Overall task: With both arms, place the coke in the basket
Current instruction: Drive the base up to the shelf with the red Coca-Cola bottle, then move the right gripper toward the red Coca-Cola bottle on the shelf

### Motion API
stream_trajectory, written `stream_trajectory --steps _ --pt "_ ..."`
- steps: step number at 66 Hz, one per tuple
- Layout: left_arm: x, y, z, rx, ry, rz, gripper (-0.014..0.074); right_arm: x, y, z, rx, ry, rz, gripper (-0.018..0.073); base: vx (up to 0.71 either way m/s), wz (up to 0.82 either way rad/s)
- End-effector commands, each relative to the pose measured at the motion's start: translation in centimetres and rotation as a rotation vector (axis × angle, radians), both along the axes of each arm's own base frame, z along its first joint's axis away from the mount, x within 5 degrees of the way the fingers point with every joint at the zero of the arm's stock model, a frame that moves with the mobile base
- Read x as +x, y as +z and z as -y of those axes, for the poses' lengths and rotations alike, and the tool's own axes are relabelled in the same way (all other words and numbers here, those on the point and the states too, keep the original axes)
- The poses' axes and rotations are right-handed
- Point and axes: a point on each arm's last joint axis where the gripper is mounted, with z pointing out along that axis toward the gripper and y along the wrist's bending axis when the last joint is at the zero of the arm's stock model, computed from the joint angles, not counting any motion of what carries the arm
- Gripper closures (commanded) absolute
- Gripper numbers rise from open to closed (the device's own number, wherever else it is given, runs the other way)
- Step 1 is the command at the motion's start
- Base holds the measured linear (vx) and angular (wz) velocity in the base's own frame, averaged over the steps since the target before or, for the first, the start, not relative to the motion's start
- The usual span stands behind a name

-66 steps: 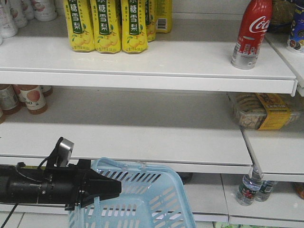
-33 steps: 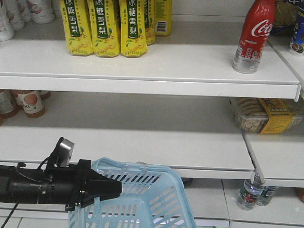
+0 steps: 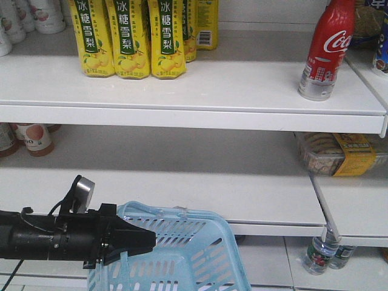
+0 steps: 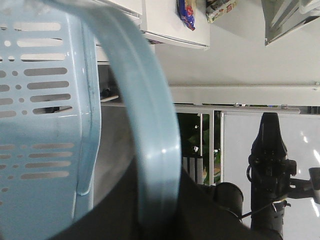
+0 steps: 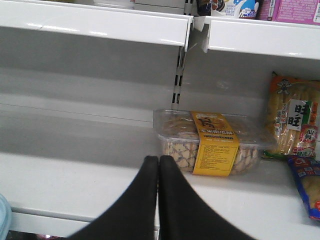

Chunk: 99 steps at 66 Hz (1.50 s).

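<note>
The coke (image 3: pixel 327 51), red with white script and a silver lower part, stands upright at the right end of the upper shelf. The light blue basket (image 3: pixel 176 213) hangs at the bottom middle, below the middle shelf. My left gripper (image 3: pixel 142 241) reaches in from the left and is shut on the basket's flat blue handle (image 4: pixel 155 140), which runs between the jaws; the slotted basket wall (image 4: pixel 45 125) fills the left of that view. My right gripper (image 5: pixel 158 162) is shut and empty, its fingers pressed together in front of the middle shelf. It is out of the front view.
Yellow pear-drink bottles (image 3: pixel 127 39) stand at the upper shelf's left. A clear snack box with a yellow label (image 3: pixel 336 154) lies on the middle shelf, just beyond my right gripper (image 5: pixel 210 142). Snack bags (image 5: pixel 295 125) lie to its right. Water bottles (image 3: pixel 321 251) stand lower right.
The shelves and their goods have slid down in the front view, so the view has shifted. The left arm and basket keep their place in the frame.
</note>
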Motion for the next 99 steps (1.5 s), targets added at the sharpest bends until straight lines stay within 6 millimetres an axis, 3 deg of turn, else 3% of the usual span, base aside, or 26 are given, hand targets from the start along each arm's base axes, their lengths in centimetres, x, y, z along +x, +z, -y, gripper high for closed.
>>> stream_trajectory --steps 1,99 --pt "0.18 2.47 0.36 -0.138 0.015 0.062 0.0602 -0.08 0.42 -0.06 -0.011 0.007 0.083 0.0568 0.04 0.00" --pt "0.18 2.47 0.36 -0.138 0.015 0.062 0.0602 -0.08 0.42 -0.06 -0.011 0.007 0.083 0.0568 0.03 0.00"
